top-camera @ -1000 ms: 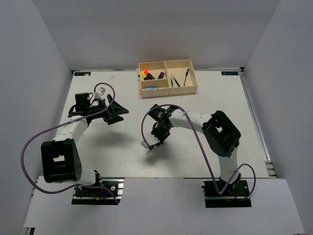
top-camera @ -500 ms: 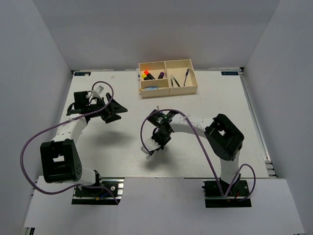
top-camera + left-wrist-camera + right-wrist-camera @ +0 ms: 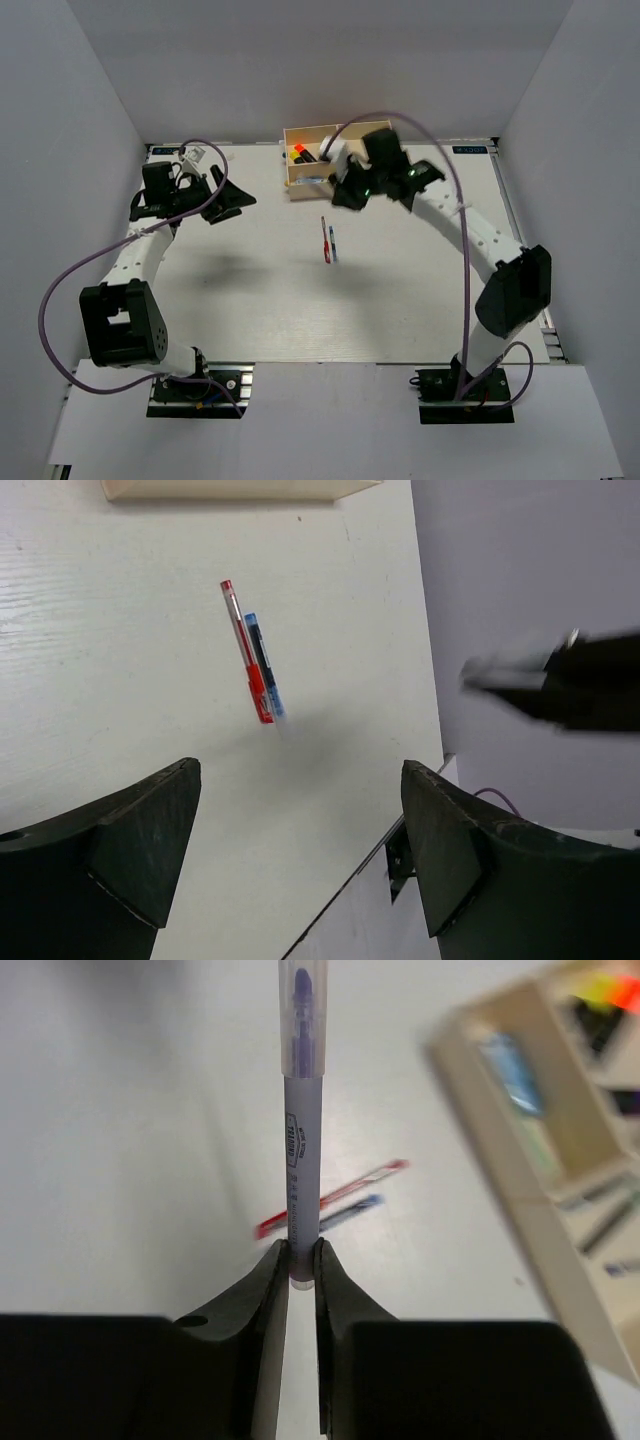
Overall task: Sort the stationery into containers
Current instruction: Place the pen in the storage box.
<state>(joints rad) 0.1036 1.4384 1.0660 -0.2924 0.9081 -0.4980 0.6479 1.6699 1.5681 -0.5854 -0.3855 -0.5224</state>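
Lying on the table nearest the arms, a red pen and a blue pen are side by side. Farther off, the right gripper is pinching a purple pen by its very end, jaws almost shut, close to the tray. That long pen could be slipping or bumping the tray wall and dropping outside. On the far left, the left gripper is hanging wide open, holding nothing.

1 red pen; 1 blue pen; 1 lilac pen; 1 cream 3-part tray
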